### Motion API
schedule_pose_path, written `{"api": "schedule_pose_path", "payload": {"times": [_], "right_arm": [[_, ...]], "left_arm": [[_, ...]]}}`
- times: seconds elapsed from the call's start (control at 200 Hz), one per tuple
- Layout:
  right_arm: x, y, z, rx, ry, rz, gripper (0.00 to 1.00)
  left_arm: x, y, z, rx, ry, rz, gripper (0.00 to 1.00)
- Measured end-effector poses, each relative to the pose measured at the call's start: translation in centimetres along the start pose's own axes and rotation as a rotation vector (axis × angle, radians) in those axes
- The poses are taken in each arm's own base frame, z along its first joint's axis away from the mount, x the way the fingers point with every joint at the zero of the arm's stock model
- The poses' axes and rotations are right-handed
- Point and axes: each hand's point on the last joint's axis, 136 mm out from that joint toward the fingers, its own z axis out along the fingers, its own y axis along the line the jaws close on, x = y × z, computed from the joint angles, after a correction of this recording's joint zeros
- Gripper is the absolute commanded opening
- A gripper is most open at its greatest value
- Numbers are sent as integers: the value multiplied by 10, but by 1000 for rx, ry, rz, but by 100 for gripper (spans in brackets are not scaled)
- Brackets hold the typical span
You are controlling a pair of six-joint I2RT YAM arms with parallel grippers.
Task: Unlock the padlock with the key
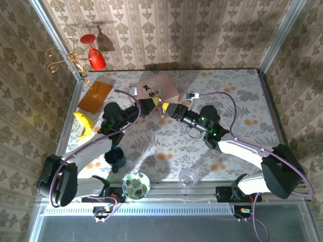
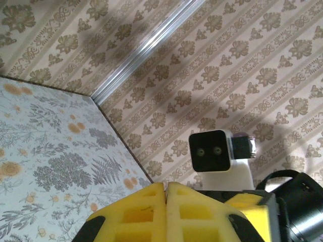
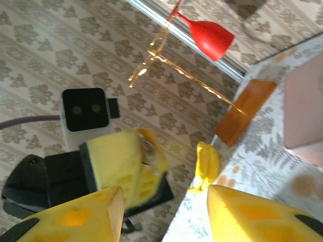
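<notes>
Right gripper [image 3: 165, 201] is hanging with its jaws standing apart, nothing between them. Just beyond it, left gripper [image 1: 153, 105] is pinching the small grey key [image 3: 147, 149] between closed fingertips, above the table [image 1: 227, 91]. The pink box [image 1: 169, 83] is lying behind both.

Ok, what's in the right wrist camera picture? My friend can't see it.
The right gripper has its yellow fingers open at the bottom, facing the left gripper, which is shut on a small metal piece. Behind, a red glass hangs on a gold wire stand, with a banana and a pink box on the flowery table.
</notes>
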Motion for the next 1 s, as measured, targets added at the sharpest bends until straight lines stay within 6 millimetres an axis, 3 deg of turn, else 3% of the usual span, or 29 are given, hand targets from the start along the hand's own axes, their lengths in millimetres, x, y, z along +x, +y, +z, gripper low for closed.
{"api": "schedule_pose_path", "payload": {"times": [0.235, 0.375, 0.7, 1.0], "right_arm": [[-7, 4, 13, -24, -53, -11, 40], [-6, -1, 15, -7, -61, -7, 31], [-14, 3, 20, -43, -111, 3, 27], [-13, 8, 26, -75, -117, 16, 14]], "left_arm": [[-6, 1, 1, -12, -35, -8, 0], [-8, -2, 1, -5, -48, -8, 0], [-8, -2, 0, -2, -50, -13, 0], [-9, -1, 1, 3, -57, -24, 0]]}}
